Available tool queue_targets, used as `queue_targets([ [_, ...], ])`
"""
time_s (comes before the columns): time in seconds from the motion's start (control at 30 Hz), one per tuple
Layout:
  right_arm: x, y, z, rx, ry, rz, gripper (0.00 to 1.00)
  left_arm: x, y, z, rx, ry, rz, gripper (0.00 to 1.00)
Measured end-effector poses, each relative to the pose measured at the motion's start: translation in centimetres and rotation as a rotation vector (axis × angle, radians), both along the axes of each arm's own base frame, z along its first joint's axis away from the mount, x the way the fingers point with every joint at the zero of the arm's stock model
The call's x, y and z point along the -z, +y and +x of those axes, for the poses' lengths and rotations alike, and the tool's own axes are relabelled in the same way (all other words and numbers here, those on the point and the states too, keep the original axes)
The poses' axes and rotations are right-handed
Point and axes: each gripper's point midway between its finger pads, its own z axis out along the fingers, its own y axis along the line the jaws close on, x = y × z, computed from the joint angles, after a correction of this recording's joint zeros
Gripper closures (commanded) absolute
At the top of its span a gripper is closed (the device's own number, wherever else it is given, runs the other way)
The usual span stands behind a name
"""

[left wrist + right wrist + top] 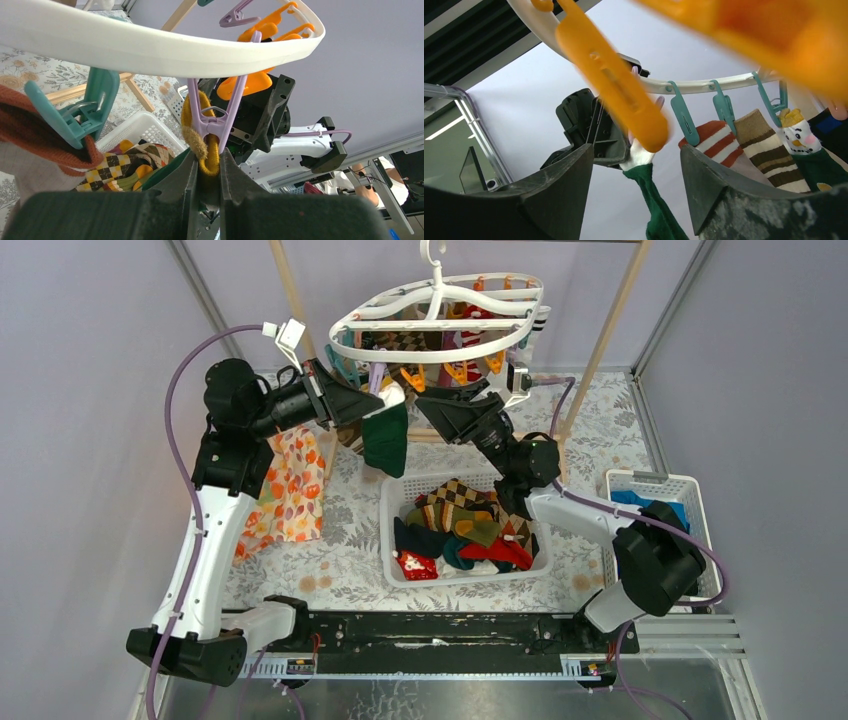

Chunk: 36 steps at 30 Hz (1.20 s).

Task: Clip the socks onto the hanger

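Note:
The white oval hanger [440, 325] hangs at the top centre with orange, teal and purple clips. My left gripper [385, 405] is shut on a dark green sock [385, 440] just below the hanger's near rim. In the left wrist view my gripper [206, 172] pinches the sock's mustard cuff [212, 155], and a purple clip [215, 117] sits on that cuff. My right gripper [428, 400] is open beside it, and in its wrist view [636, 175] an orange clip [624, 100] hangs just above the gap. Several socks [724, 142] hang clipped. More socks [465, 525] lie in a basket.
The white basket [390, 530] stands mid-table under the hanger. An orange floral cloth [290, 485] lies on the table by the left arm. A second white basket [690, 490] with blue clothes stands at the right. Pale wooden rack poles [610, 330] rise behind the hanger.

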Motion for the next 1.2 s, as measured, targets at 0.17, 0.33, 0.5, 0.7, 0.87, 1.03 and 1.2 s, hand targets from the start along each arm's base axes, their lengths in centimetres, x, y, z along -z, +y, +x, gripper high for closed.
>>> queue_targets([
  [0.17,-0.2,0.0,-0.2,-0.015,-0.018,0.012,0.40,-0.3,0.0,-0.1,-0.001,-0.005,0.002,0.97],
  [0.33,-1.0,-0.2,-0.4,-0.020,-0.036,0.033,0.46,-0.1,0.1,-0.1,-0.004,0.002,0.006,0.96],
  [0.5,-1.9,-0.1,-0.2,-0.022,-0.053,0.045,0.58,0.0,0.2,0.0,-0.008,0.007,0.008,0.96],
  [0.7,-2.1,0.2,-0.4,-0.040,-0.064,0.037,0.69,-0.4,0.4,-0.1,-0.015,-0.001,0.009,0.94],
  [0.87,-1.8,0.4,-0.3,-0.038,-0.061,0.020,0.88,-0.6,0.6,0.0,-0.026,-0.001,0.012,0.64],
  [1.03,-1.9,0.6,-0.2,0.019,-0.058,-0.040,1.00,-0.9,1.1,0.4,-0.070,-0.014,0.028,0.34],
  [1.2,-1.9,1.5,-0.6,0.126,-0.053,-0.132,1.00,-1.2,1.5,0.7,-0.112,-0.026,0.046,0.25],
])
